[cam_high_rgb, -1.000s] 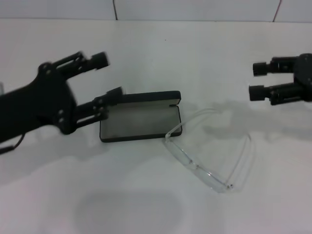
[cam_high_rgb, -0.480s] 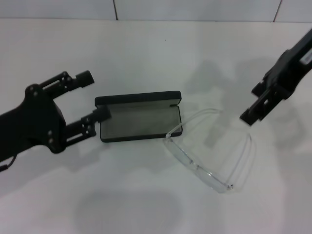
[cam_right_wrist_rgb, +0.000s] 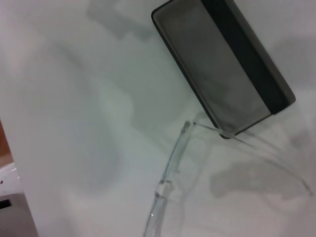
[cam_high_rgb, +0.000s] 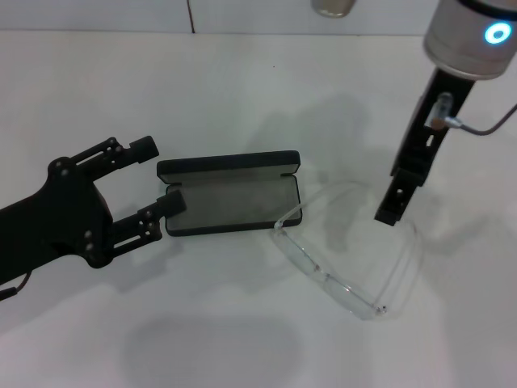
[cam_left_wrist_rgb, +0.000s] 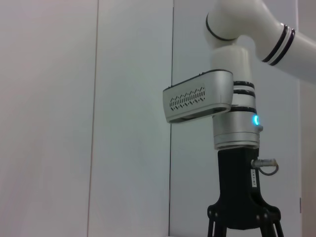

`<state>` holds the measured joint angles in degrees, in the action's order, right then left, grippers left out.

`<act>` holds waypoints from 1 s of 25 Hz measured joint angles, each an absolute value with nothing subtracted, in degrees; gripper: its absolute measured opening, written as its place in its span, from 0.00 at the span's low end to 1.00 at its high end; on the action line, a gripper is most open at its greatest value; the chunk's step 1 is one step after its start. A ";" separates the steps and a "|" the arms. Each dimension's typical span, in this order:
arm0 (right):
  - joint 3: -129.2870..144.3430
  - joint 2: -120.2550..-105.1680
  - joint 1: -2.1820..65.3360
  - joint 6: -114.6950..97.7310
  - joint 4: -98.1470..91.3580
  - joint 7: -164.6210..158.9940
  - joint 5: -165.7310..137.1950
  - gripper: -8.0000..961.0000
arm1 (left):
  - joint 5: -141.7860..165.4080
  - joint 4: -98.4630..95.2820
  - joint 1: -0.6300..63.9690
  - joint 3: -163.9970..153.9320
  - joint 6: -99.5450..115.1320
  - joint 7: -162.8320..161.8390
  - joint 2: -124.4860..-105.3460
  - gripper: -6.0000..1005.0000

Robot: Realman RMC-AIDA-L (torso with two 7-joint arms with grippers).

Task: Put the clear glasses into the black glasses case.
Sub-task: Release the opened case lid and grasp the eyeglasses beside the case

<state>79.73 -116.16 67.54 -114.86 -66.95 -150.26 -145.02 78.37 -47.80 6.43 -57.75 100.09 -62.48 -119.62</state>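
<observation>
clear glasses [cam_right_wrist_rgb: 173, 168] beside open black case [cam_right_wrist_rgb: 222, 74]

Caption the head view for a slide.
Right claw above clear glasses; left claw open beside the open black case.

A white table [cam_high_rgb: 242, 89] fills most of the head view, its surface plain and marked only by soft grey shadows. Along its far edge stands a white tiled wall [cam_high_rgb: 105, 14], with dark grout lines running upright between the tiles. At the top edge of that view, a small greyish rounded object [cam_high_rgb: 333, 7] shows, cut off and too partial to identify.
</observation>
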 joint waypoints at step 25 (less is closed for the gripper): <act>89.50 -116.19 64.36 -98.09 -53.47 -158.24 -133.21 0.87 | 81.83 -46.86 7.83 -56.89 96.26 -61.06 -119.20 0.71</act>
